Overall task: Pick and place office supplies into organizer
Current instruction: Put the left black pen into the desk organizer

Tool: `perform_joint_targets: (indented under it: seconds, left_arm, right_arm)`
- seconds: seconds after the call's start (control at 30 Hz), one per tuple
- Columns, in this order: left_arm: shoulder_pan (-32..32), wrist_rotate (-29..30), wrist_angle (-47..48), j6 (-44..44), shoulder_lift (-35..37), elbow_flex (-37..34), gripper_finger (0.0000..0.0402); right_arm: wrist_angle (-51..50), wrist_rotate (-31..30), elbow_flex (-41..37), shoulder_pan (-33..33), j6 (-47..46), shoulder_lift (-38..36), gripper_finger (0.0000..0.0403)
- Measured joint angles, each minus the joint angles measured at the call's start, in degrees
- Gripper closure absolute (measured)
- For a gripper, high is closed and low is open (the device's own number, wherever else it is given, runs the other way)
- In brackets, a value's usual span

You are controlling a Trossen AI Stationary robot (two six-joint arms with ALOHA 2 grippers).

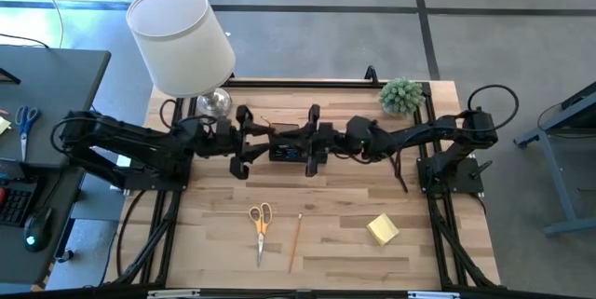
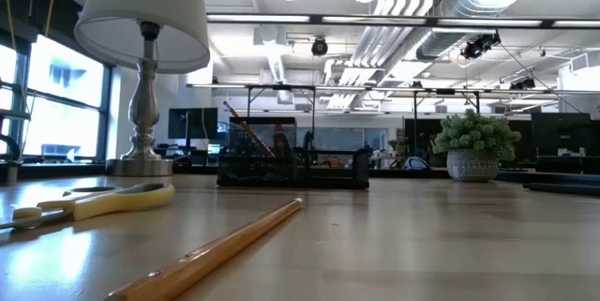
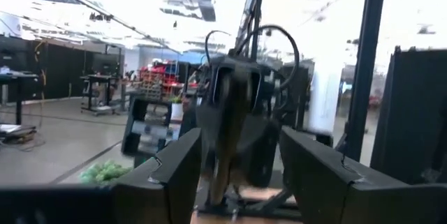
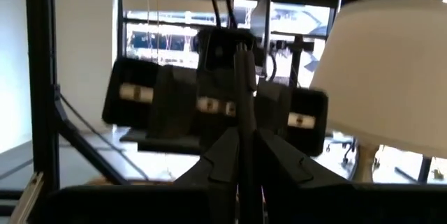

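Note:
The black organizer point(image 1: 287, 153) stands at the middle of the table's far half, with pencils point(image 2: 246, 130) sticking up out of it. Both arms meet above it. My right gripper point(image 4: 244, 139) comes from the table's right and is shut on a thin dark pen point(image 4: 243, 77). My left gripper point(image 3: 237, 182) faces it from the left, open, with nothing between its fingers. On the near half lie the yellow-handled scissors point(image 1: 261, 223), a wooden pencil point(image 1: 295, 241) and the yellow sticky-note pad point(image 1: 382, 229). My right gripper pinches the dark pen point(image 4: 244, 116) between its two fingers. They come nearly level from the table's right. The pen crosses the fingers and rises above them, lifted clear of the table over the organizer. Which end is held I cannot tell.
A white-shaded lamp point(image 1: 182, 43) stands at the far left corner, close to my left arm. A small potted plant point(image 1: 400, 96) sits at the far right. A side desk point(image 1: 37, 122) with blue scissors and a keyboard lies left of the table.

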State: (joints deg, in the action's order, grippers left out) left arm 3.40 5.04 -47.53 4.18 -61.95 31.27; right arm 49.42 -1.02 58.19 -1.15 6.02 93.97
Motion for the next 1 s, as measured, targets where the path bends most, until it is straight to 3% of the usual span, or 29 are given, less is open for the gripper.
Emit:
perform_joint_targets:
  seconds: [0.3, 0.43, 0.6, 0.8, 1.0]
  left_arm:
    - [0.0, -1.3, -2.4, 2.5, -0.7, 0.0, 0.0218]
    - [0.0, 1.7, -1.8, 3.6, -0.9, 0.0, 0.0222]
    - [0.0, 3.6, -2.1, 3.5, -2.0, 0.1, 0.0268]
    - [0.0, 3.6, -1.6, 1.4, -2.5, 0.0, 0.0380]
    - [0.0, 3.9, -0.3, 0.5, -2.5, 0.0, 0.0368]
  right_arm:
    - [-3.7, -1.7, 0.0, -0.8, 0.0, 0.0, 0.0376]
    - [-3.3, -2.0, 0.0, -0.8, 0.0, 0.0, 0.0369]
    - [-3.1, -2.0, 0.0, -0.8, 0.0, 0.0, 0.0371]
    - [-5.9, -2.2, 0.0, -0.8, -1.1, 0.0, 0.0369]
    - [-8.8, -2.0, 0.0, -0.8, -3.9, 0.0, 0.0358]
